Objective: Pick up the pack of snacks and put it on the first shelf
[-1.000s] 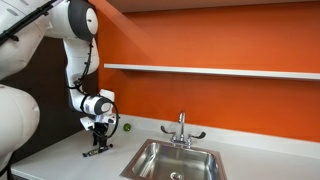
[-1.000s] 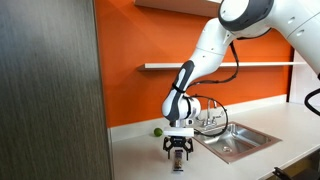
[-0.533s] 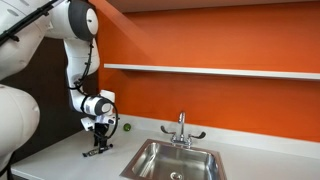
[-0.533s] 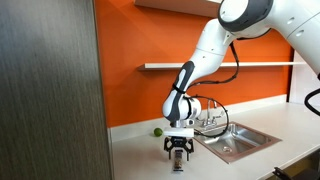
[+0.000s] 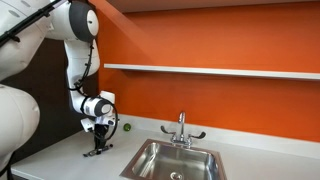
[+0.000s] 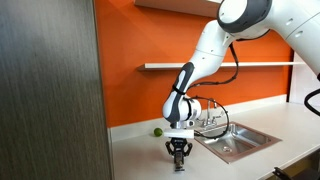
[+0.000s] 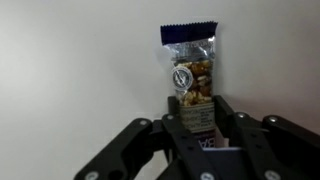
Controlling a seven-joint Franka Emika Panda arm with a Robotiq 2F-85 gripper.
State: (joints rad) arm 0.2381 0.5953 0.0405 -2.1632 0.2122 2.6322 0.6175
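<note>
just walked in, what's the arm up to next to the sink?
The gripper is down at the countertop, its fingers straddling the middle of the pack of snacks. The pack lies flat, not yet lifted; I can't tell whether the fingers have clamped it. The first shelf on the orange wall is where it should go.
</note>
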